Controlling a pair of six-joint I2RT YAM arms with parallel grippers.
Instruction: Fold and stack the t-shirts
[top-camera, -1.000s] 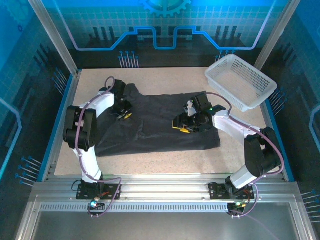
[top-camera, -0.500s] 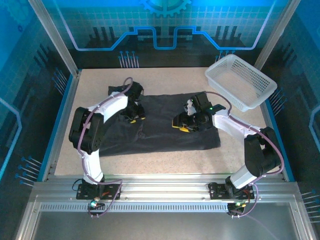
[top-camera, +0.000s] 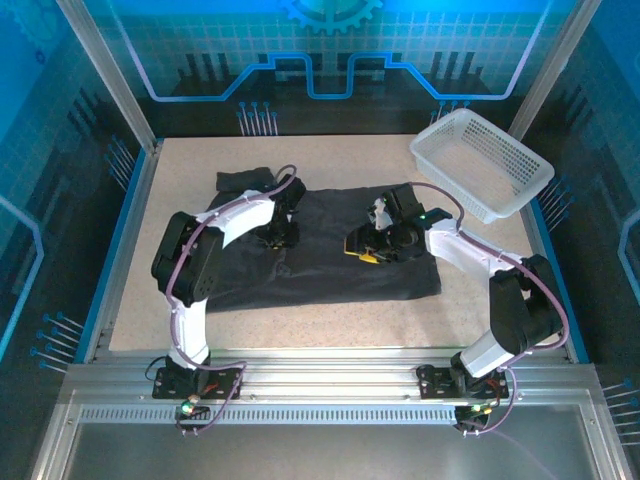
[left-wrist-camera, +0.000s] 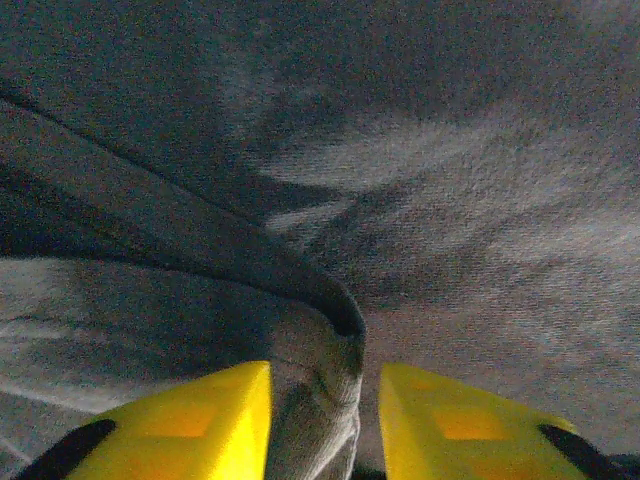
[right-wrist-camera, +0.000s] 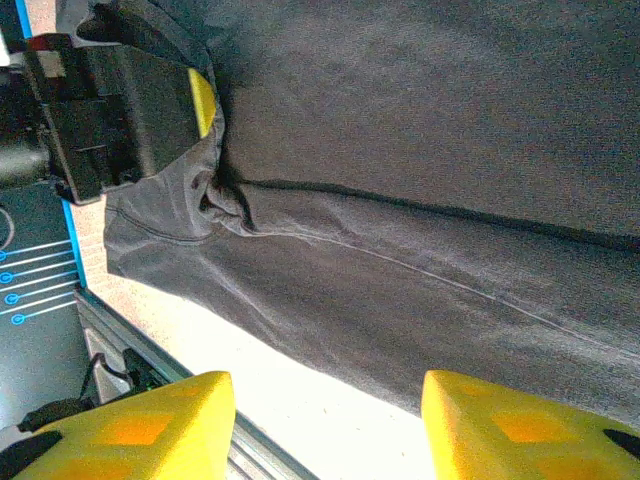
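While you look down from the top camera, the worktop (top-camera: 330, 310) carries the t-shirt (top-camera: 330, 265) across its middle. The shirt's long axis runs left to right, and one flap reaches toward the far left corner. You cannot tell which end has the collar. The white basket (top-camera: 455, 185) sits at the far right, just clear of the cloth.

Your right gripper (top-camera: 365, 252) hangs over the shirt's right half. Its wrist camera shows the jaws released and wide with nothing between them, and a long seam crossing the fabric below. That view also catches the left gripper (top-camera: 275, 238) planted on bunched cloth near the shirt's edge.

Your left wrist camera shows what the top view hides: a raised fold of cloth between the yellow fingers (left-wrist-camera: 200, 420). It touches one finger, and you cannot tell whether it is pinched or loose.
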